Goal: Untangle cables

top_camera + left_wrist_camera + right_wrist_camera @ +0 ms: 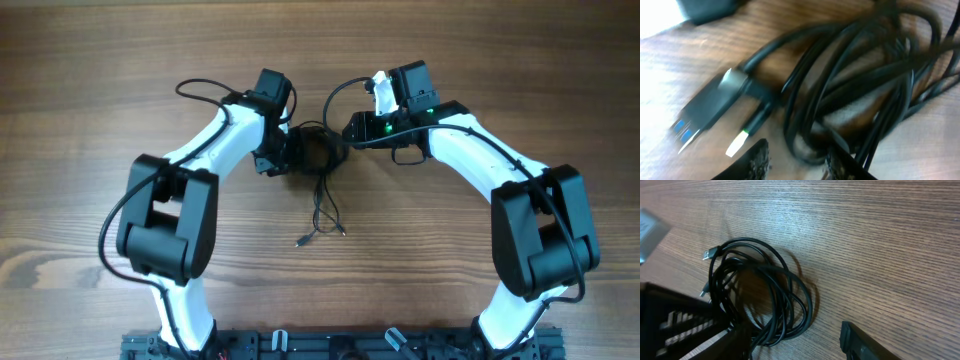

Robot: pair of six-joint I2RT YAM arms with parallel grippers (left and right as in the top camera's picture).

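The cables (316,150) form a black tangled bundle on the wooden table between both arms, with two loose tails (322,215) running toward the front edge. My left gripper (284,156) presses in from the bundle's left. In the left wrist view the cables (855,80) fill the frame, my left gripper (800,162) stands open, and one loop end lies between its jaws. Beside it lie a blue-tipped plug (700,115) and a green-and-white plug (742,140). My right gripper (790,345) is open wide, with the coil (760,295) against its left finger (710,340).
The wooden table (90,80) stretches out on all sides of the bundle. Two small connectors (300,242) end the loose tails in front. Each arm's own thicker wire loops above its wrist (200,88), as on the left arm.
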